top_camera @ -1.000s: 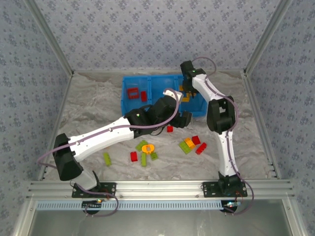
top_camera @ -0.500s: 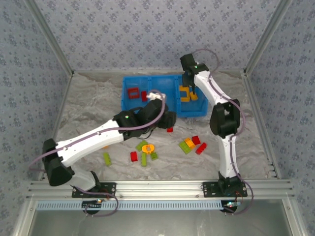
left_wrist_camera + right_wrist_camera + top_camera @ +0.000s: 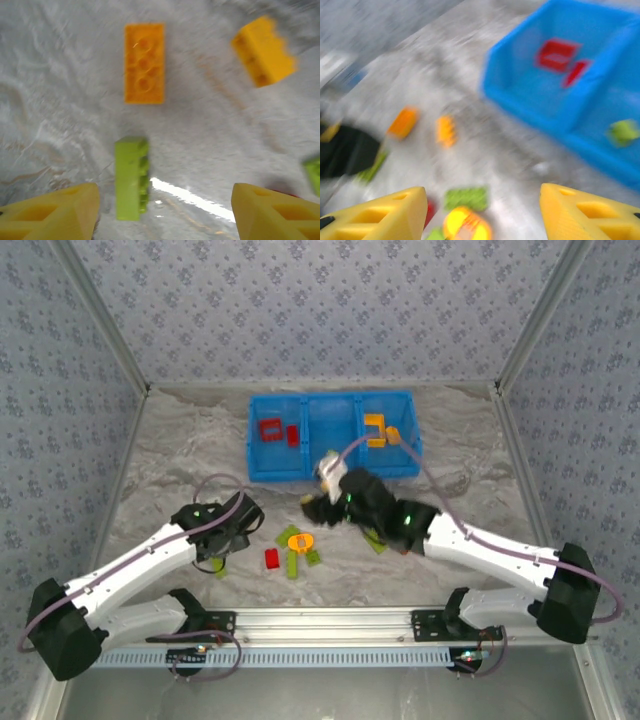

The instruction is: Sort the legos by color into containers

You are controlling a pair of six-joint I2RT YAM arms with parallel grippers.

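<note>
The blue three-part container [image 3: 300, 468] stands at the back. Its left part holds a red frame [image 3: 270, 428] and a red brick [image 3: 292, 435]; its right part holds orange pieces [image 3: 376, 428]. My left gripper [image 3: 222, 552] hangs open at the near left over a lime brick [image 3: 131, 177], which lies on the cloth close to the left finger [image 3: 50, 212], untouched. Two orange bricks [image 3: 144, 63] [image 3: 263, 50] lie beyond it. My right gripper [image 3: 315, 508] is open and empty in front of the container, above an orange ring [image 3: 300, 539] and a lime brick [image 3: 467, 197].
A red brick [image 3: 271, 558] and lime bricks [image 3: 293, 563] [image 3: 375, 540] lie loose on the wrinkled grey cloth in the middle. The right wrist view is blurred; it shows the container [image 3: 530, 107] with a lime piece [image 3: 622, 131] in its middle part. Metal frame rails border the table.
Both arms have left the container. The left one drew back to the near left over the lime brick. The right one swung from the right compartment down to the table's middle, jaws wider.
</note>
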